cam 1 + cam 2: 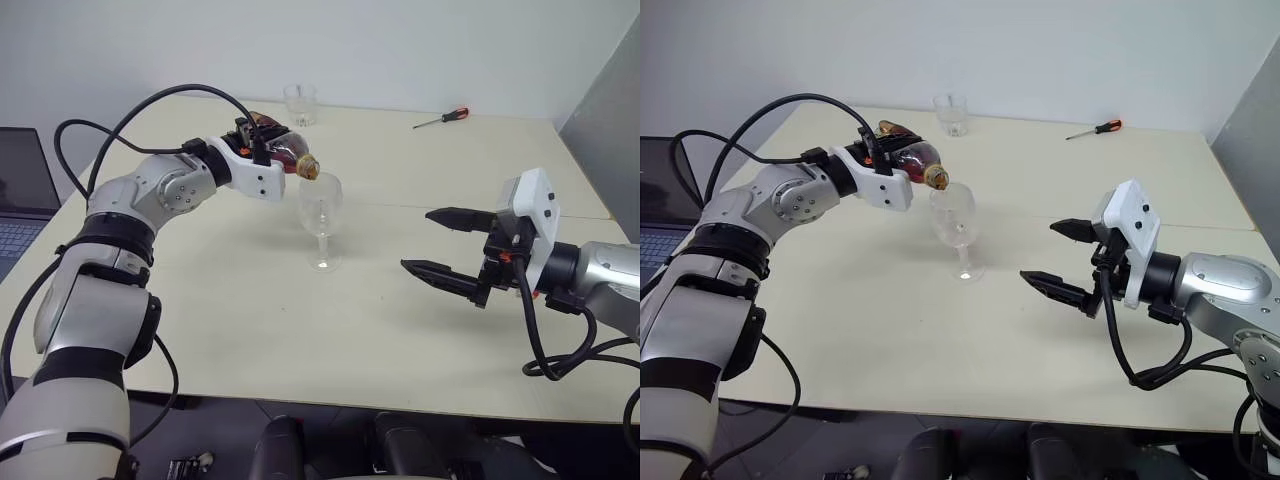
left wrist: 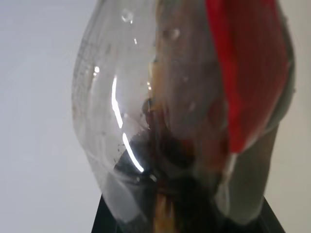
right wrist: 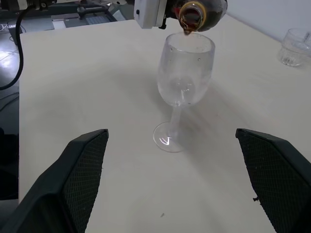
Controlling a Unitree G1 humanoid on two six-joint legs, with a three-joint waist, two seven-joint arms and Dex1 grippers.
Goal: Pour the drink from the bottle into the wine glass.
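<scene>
My left gripper [image 1: 256, 138] is shut on the bottle [image 1: 284, 150], which lies tipped almost level above the table. The bottle's open mouth [image 3: 190, 17] hangs just over the rim of the wine glass [image 1: 321, 214]. The dark drink [image 2: 180, 121] fills part of the bottle, and some of it sits at the lip. The glass stands upright on the table, and I see no liquid in its bowl [image 3: 185, 73]. To the right of the glass, my right gripper [image 1: 418, 240] stands open and empty, with its fingers [image 3: 82, 170] pointing at the glass from a short way off.
A short clear tumbler [image 1: 300, 103] stands at the far edge of the cream table [image 1: 250, 330]. A red-handled screwdriver [image 1: 442, 119] lies at the back right. A laptop [image 1: 20, 190] sits off the table's left side, and a grey panel [image 1: 610, 110] rises at the right.
</scene>
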